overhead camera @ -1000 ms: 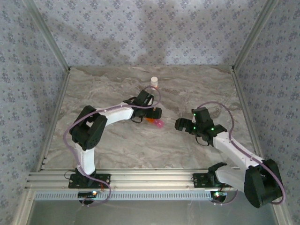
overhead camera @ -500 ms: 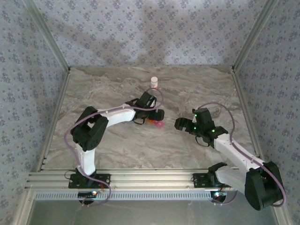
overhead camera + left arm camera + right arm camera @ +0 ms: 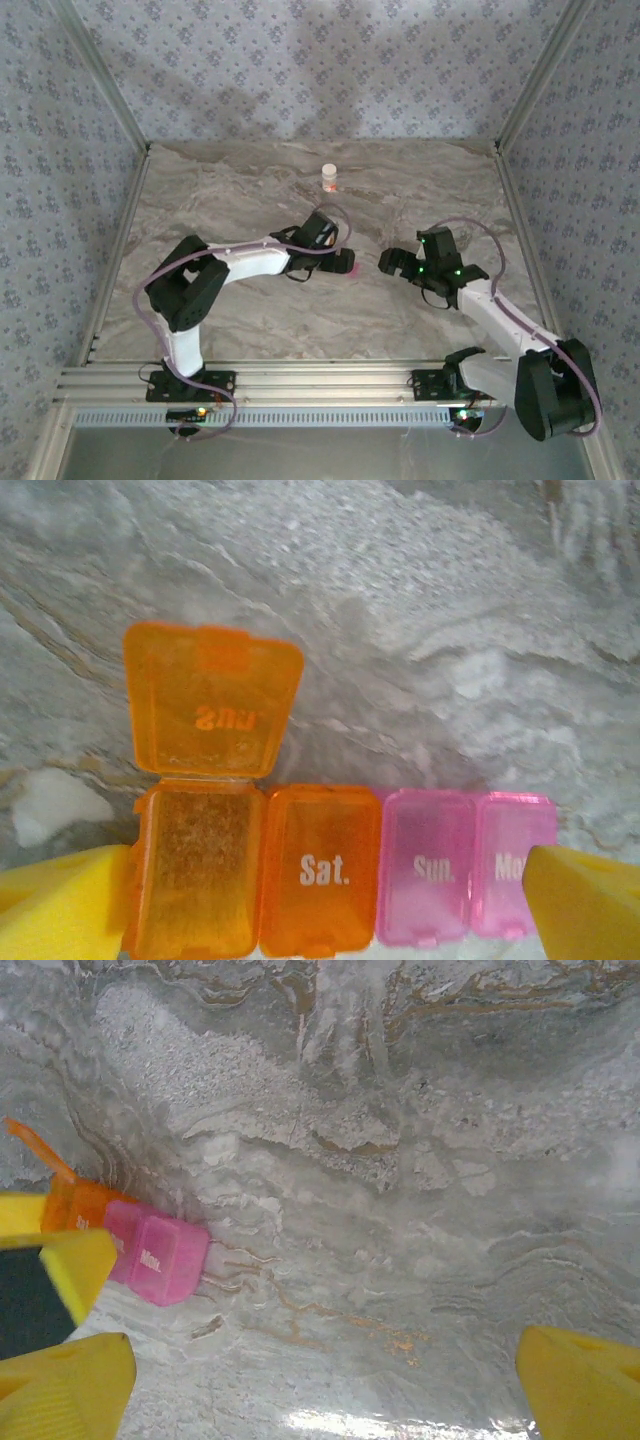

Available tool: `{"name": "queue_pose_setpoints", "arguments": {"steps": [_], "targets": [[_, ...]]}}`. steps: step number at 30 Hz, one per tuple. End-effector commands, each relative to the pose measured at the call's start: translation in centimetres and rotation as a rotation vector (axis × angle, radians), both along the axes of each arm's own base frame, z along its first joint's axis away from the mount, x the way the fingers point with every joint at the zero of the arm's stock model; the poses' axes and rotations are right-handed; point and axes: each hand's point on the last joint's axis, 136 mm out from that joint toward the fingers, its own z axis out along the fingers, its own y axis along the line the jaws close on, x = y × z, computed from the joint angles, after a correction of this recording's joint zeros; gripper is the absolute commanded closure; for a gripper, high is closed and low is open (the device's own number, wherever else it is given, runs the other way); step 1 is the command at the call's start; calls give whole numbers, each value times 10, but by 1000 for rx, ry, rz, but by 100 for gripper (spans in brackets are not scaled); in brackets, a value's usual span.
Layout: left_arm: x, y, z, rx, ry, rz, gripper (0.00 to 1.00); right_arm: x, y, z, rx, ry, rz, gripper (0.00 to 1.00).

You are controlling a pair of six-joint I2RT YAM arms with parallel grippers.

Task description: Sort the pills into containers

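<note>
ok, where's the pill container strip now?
Left wrist view: the container strip lies on the marble table between the left pincer's open fingers; from above, mid-table, left of the right pincer.

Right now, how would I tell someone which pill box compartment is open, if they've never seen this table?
On the marble table, find the short orange-to-pink strip of containers lying between the left gripper's open yellow fingers. It is the orange compartment beside the one marked Sat.; it alone has its lid flipped up, the others are shut.
</note>
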Motion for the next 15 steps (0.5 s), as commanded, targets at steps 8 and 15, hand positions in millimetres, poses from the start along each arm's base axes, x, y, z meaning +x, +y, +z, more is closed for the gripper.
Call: {"name": "queue_pose_setpoints", "arguments": {"steps": [8, 15], "targets": [[-21, -25, 20, -77, -19, -18, 2, 10, -6, 7, 24, -7, -20, 0], [-26, -23, 26, -84, -30, -8, 2, 18, -4, 10, 59, -12, -21, 0]]}}
